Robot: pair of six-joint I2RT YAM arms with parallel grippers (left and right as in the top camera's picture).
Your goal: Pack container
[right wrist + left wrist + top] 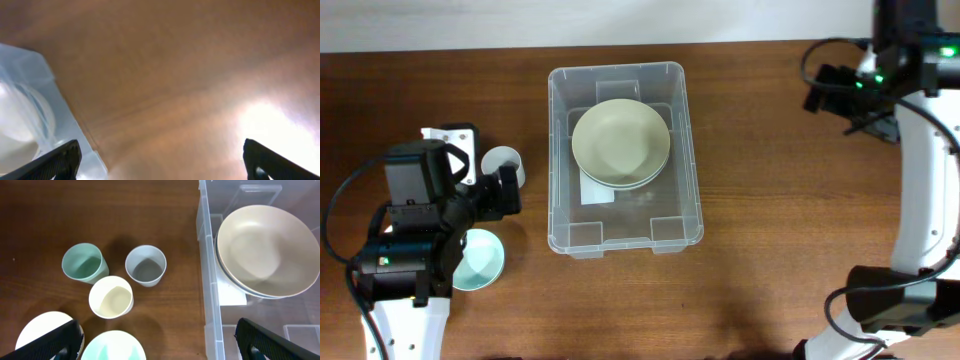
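The clear plastic container (557, 180) stands mid-table with two stacked beige bowls (620, 142) inside and a white label under them. In the left wrist view its near wall (209, 280) and the bowls (267, 250) show at the right. My left gripper (506, 194) is open and empty, left of the container and above the loose dishes; its fingers frame the left wrist view (160, 347). My right gripper (832, 95) is open and empty, held high at the far right; its wrist view (160, 162) shows bare table and a container corner (30, 100).
Left of the container stand a green cup (84, 263), a grey cup (145, 266) and a cream cup (111, 297). A white dish (42, 327) and a mint bowl (114, 346) lie nearer; the mint bowl also shows in the overhead view (482, 260).
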